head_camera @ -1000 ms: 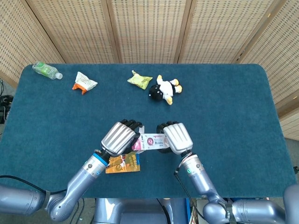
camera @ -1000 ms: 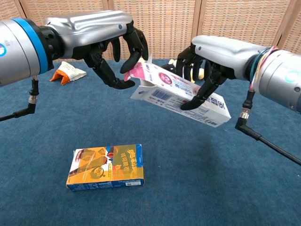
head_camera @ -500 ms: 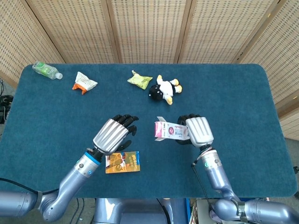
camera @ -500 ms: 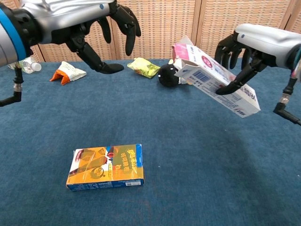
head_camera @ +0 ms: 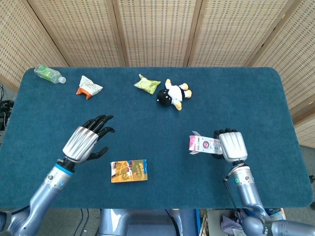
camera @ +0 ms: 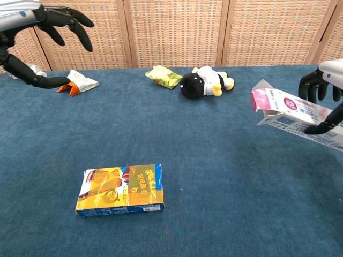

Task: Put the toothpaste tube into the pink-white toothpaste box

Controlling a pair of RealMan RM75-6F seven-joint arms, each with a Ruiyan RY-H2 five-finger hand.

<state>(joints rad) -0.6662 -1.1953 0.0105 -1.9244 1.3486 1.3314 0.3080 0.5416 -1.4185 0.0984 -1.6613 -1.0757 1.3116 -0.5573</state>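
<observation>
The pink-white toothpaste box [head_camera: 203, 145] hangs above the table [head_camera: 256, 98] at about four o'clock, flaps open, clamped in the right hand [head_camera: 231, 145]. At eight o'clock the left hand [head_camera: 84, 141] hovers empty, fingers spread, an orange box [head_camera: 129, 171] lying just beside it.

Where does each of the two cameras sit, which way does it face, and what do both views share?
Head view: high above the table, looking steeply down; shows both forearms, the open left hand and the right hand holding the pink-white toothpaste box.
Chest view: low at the table's near edge, looking forward and slanting down across it; only the hands show.
Shared: both hands, the box, the orange box, the plush toy.
</observation>
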